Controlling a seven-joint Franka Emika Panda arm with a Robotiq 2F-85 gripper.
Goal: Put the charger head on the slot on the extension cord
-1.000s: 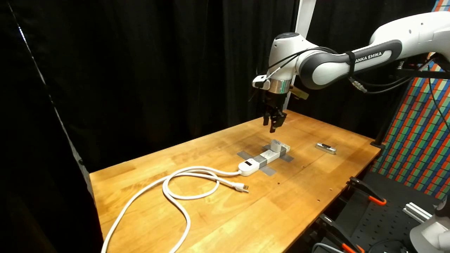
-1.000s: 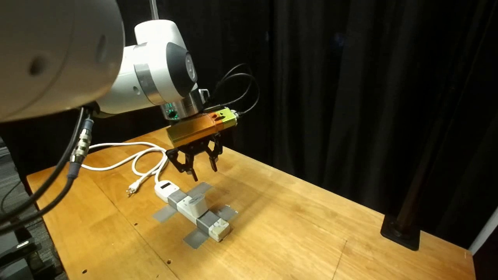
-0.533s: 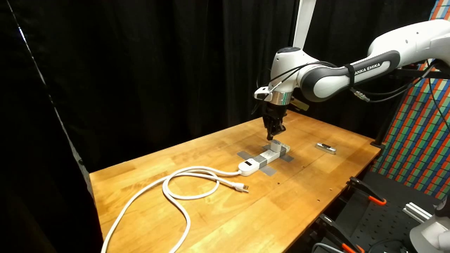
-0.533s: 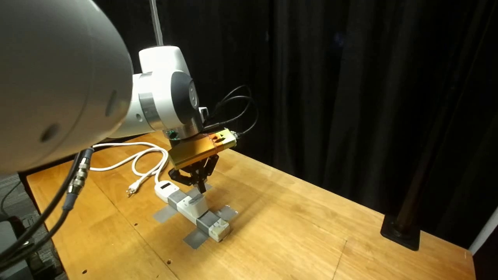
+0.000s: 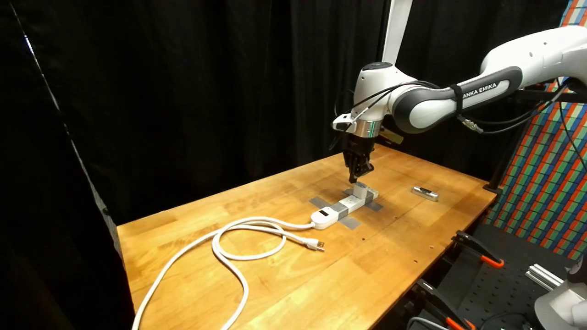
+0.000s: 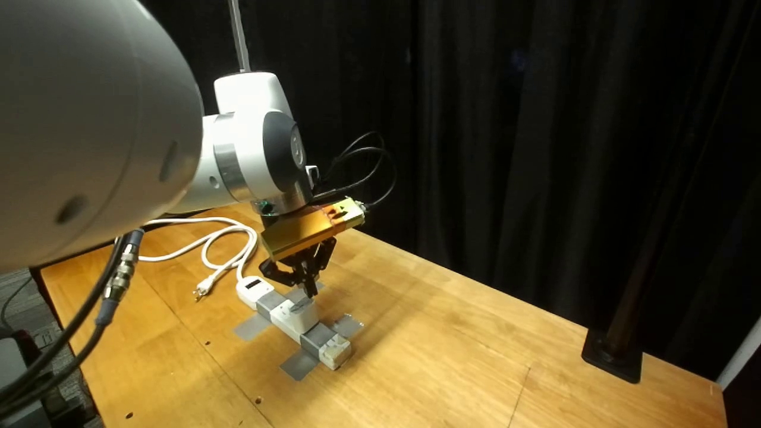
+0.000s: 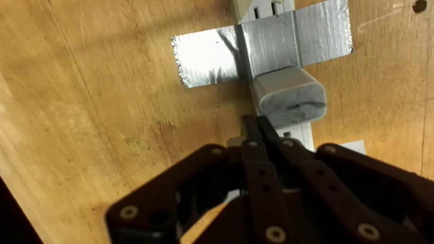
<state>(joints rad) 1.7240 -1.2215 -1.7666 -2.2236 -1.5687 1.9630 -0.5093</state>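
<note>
1. The bench is of wood; a black post base stands on it in an exterior view.
2. The arm is white and grey. In an exterior view its lettering can be read, "ANKA EMIKA", just beside a black strap.
3. The extension cord lies on the bench under two bands of grey tape. Both exterior views show its looped cable and pronged plug; the wrist view shows socket holes.
4. The pincer has its fingers together, the tips right by the charger head; whether they touch it, one cannot tell.
5. A silver object with dark top lies apart from the extension cord, seen only in an exterior view.
6. The charger head stands on the extension cord, between the tape bands; how deep it sits is not visible. Only the wrist view shows its thin dark opening.
</note>
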